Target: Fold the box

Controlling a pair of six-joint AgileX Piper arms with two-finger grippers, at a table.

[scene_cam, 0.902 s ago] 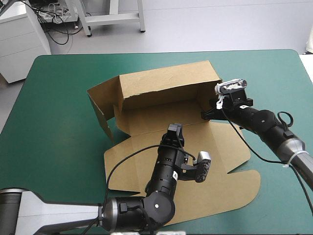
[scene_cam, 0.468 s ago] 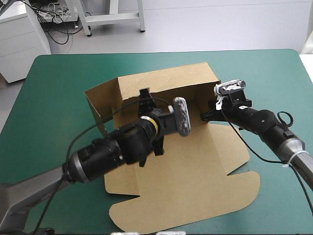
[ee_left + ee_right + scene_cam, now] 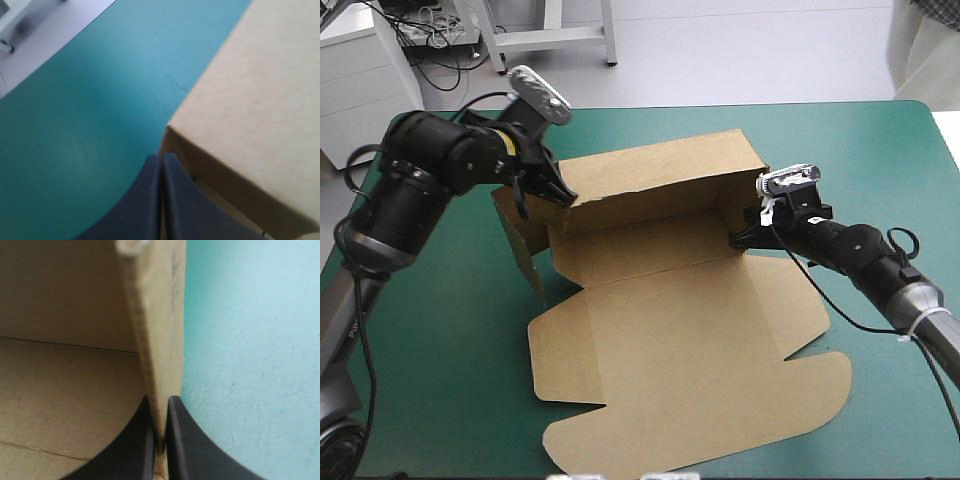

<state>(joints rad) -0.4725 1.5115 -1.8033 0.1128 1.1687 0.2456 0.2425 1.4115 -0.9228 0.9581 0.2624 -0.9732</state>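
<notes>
The brown box (image 3: 680,340) lies mid-table with its back wall (image 3: 660,170) and both side walls raised and its lid flat toward the front. My left gripper (image 3: 558,192) is up at the back wall's left top corner. In the left wrist view, that gripper (image 3: 161,159) is shut with nothing seen between the fingers. The box's corner (image 3: 210,130) sits just ahead of its tip. My right gripper (image 3: 740,238) is shut on the right side wall. In the right wrist view, the board's edge (image 3: 160,315) runs straight into the right gripper (image 3: 161,402).
The teal-green cover (image 3: 440,330) stretches wide to the left of the box, and more of it (image 3: 250,365) lies outside the right wall. The table's far edge (image 3: 650,108) runs a short way behind the back wall.
My left arm has swung from over the box's middle up and back to the back wall's left corner. The right gripper has kept its hold on the right wall.
</notes>
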